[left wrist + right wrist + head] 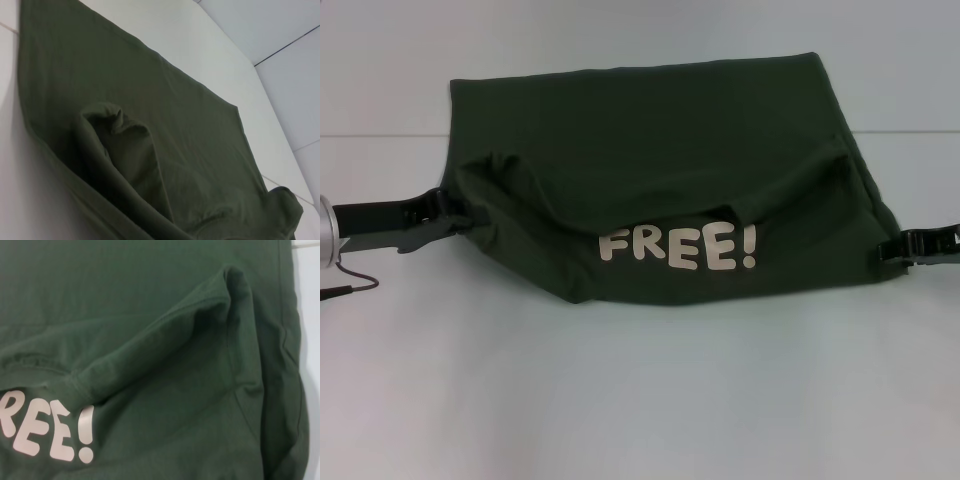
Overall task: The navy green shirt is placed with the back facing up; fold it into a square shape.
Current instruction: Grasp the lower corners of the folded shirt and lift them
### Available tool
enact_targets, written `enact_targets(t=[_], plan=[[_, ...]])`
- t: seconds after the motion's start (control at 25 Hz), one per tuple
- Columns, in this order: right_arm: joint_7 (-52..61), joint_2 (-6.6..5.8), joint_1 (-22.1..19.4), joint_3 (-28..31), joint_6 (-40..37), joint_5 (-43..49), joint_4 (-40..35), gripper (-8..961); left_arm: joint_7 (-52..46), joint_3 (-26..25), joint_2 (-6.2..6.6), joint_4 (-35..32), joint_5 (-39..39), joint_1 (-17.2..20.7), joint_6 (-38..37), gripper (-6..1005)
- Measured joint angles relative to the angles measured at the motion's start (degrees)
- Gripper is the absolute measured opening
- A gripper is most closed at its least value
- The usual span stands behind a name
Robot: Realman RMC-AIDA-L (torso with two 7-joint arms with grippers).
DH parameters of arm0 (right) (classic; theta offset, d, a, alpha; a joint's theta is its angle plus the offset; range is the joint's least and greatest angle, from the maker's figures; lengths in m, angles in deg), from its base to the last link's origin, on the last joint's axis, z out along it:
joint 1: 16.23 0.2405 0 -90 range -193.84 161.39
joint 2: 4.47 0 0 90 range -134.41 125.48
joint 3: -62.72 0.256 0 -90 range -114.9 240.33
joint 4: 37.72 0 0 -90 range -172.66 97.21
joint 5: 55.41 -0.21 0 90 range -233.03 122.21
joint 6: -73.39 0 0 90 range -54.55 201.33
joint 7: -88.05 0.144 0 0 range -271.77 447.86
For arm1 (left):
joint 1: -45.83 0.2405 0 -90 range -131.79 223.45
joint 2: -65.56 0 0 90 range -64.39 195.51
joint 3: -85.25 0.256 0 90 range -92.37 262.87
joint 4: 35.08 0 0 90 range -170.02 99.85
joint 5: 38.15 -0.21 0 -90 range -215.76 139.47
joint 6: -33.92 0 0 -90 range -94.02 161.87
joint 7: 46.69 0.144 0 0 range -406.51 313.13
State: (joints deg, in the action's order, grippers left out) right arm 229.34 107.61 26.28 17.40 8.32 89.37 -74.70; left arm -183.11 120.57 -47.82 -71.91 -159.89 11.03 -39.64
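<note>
At inspection the left gripper [458, 215] and the right gripper [886, 249] met opposite edges of the navy green shirt [660, 170], half-folded on the white surface [640, 400], the left fingers closed, the right still closing; uneven pull risked a skewed fold, the sagging middle bunching.

Bare robot test lab or studio, plain white smooth tabletop [620, 400] stretching out on all sides of the black left pincer [445, 215], white panelled wall [300, 65] with thin dark seams behind, no household furnishings visible
</note>
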Motion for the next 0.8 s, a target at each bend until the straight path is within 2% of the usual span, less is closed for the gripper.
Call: enact_targets(t=[0.12,0.48,0.76,0.8], plan=[[0.0,-0.03,0.0,0.1,0.0,-0.1,-0.1,464,0.0,0.0,0.00,0.0,0.0,0.0,0.1,0],[0.0,-0.31,0.0,0.8,-0.6,-0.1,-0.1,243,0.2,0.0,0.18,0.0,0.0,0.1,-0.3,0],[-0.4,-0.51,-1.8,4.2,-7.1,-0.2,-3.4,12,1.5,0.8,1.89,-0.6,-3.4,0.5,-5.2,0],[-0.4,-0.54,-2.3,4.4,-8.4,-0.2,-4.3,9,1.7,0.8,2.13,-0.8,-4.1,0.5,-6.0,1]])
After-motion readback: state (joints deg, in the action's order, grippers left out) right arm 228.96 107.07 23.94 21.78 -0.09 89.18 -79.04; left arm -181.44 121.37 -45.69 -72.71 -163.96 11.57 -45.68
